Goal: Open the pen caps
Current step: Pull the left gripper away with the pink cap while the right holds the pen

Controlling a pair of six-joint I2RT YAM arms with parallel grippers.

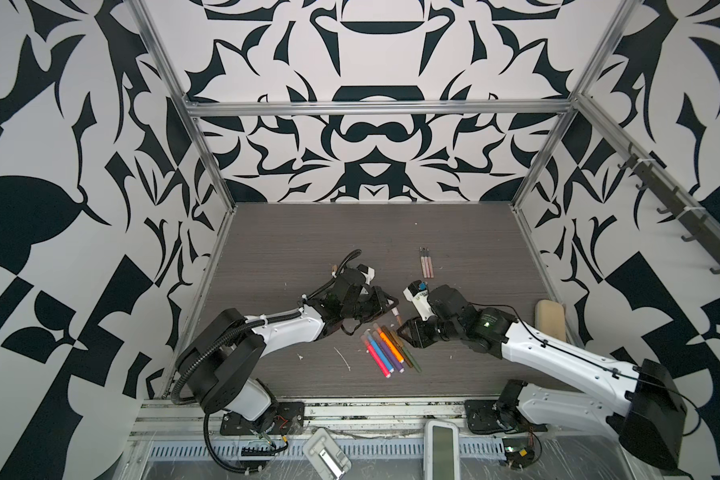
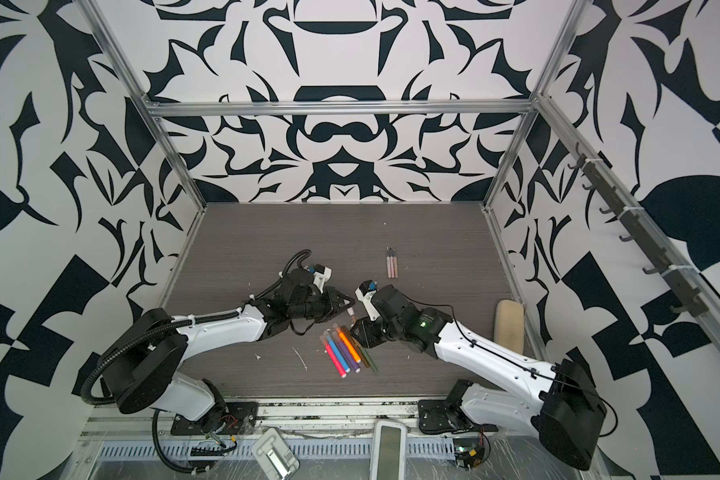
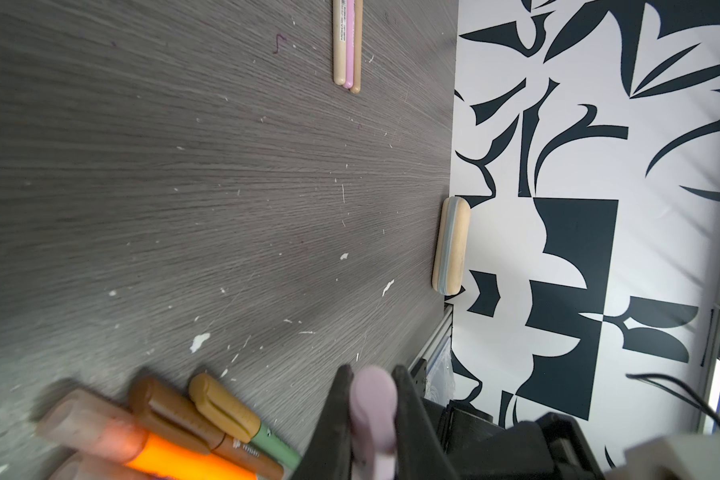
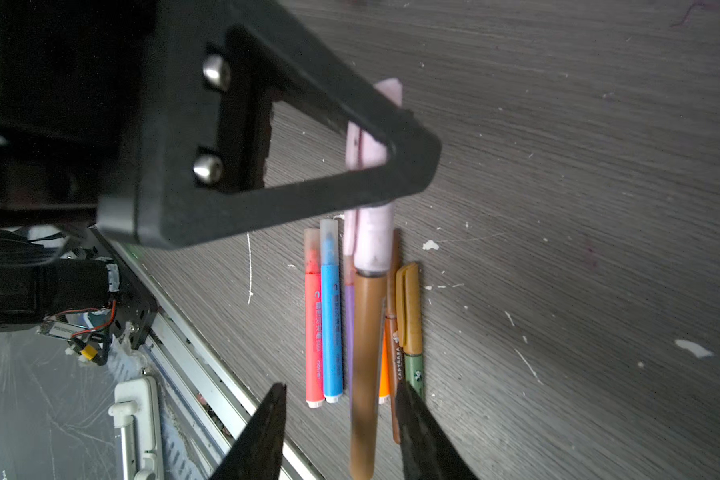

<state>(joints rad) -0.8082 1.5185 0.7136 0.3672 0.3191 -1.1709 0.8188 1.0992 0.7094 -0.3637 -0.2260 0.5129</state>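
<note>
**One pen in hand, cap not yet off; six capped pens waiting**

The left claw (image 3: 373, 390) is clamped on the lilac cap (image 4: 375, 237) of a pen held over the far end of the pile, mid-bench. The cap is seated on the brown barrel (image 4: 366, 353), and no gap shows at the joint. The right claw (image 4: 344, 399) has its jaws apart, one on each side of the barrel's lower end and neither pressing it. As it looks, the pen hangs from the cap grip alone, and a pull needs the right claw to close on the barrel.

Just near of it, six pens lie side by side on the bench (image 1: 308, 249): pink (image 4: 313, 332), blue (image 4: 332, 324), purple (image 4: 349, 332), orange (image 1: 391, 345), brown (image 4: 393, 353) and olive (image 4: 414, 370). All six have their caps on, so that work is untouched.

Three slim pens (image 1: 426, 264) lie together well to the far side. Their far ends look dark and narrow, like bare nibs, so they are probably done. They are too small to be sure of this, but a small brown piece, likely a loose cap, shows just behind the left arm.

By that count about three are open, one is under way and six are left.
</note>
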